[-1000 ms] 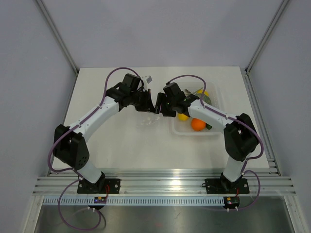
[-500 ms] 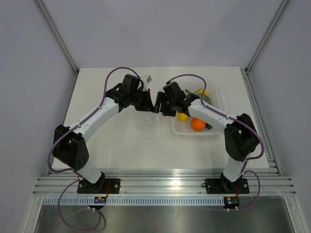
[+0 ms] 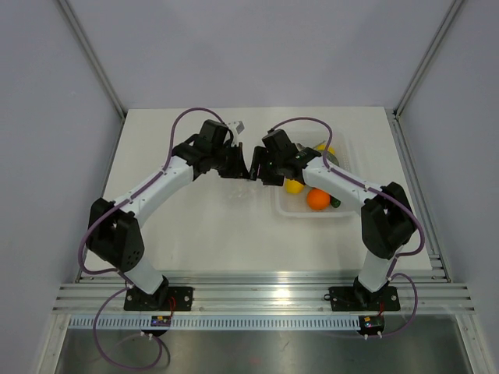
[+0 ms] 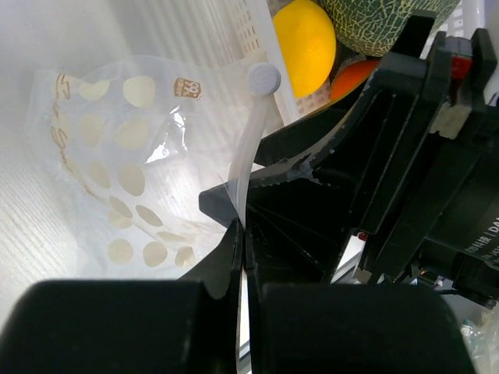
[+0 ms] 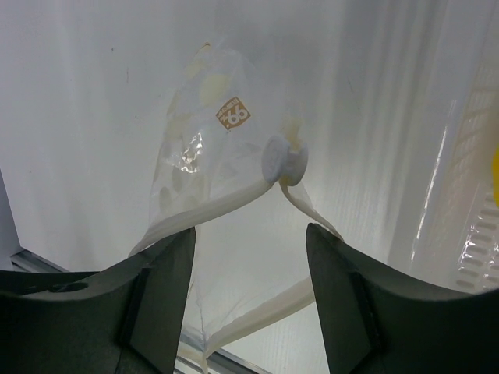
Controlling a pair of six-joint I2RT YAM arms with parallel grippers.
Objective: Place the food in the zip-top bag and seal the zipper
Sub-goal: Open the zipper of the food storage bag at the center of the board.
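Over tabletop [image 3: 195, 226] centre, left fingers [image 4: 218, 273] clamped on bag [image 4: 117, 156] zipper [image 4: 251, 140], right fingers [image 5: 168, 273] apart astride its mouth, lemon [image 4: 306, 43] in tray [image 3: 312, 214] at 3 o'clock: best pinch the free lip squarely, then spread wide.

1. Food [image 4: 306, 43]: bright yellow, lemon-shaped, smooth, whole. Lies in the tray [image 4: 234, 31] against its perforated wall, outside the bag.
2. Zip-top bag [image 4: 125, 156]: clear, crinkled film with cream dots and a small brown logo square. Empty. Sits just beside the tray, over the worktop [image 4: 23, 226]; can't tell if it touches.
3. Zipper [image 5: 218, 204]: white strip with a round slider [image 5: 284, 160] at one end. The tracks split apart below the slider, so the mouth is open. One track is pinched in the closed left claw [image 4: 241, 234].
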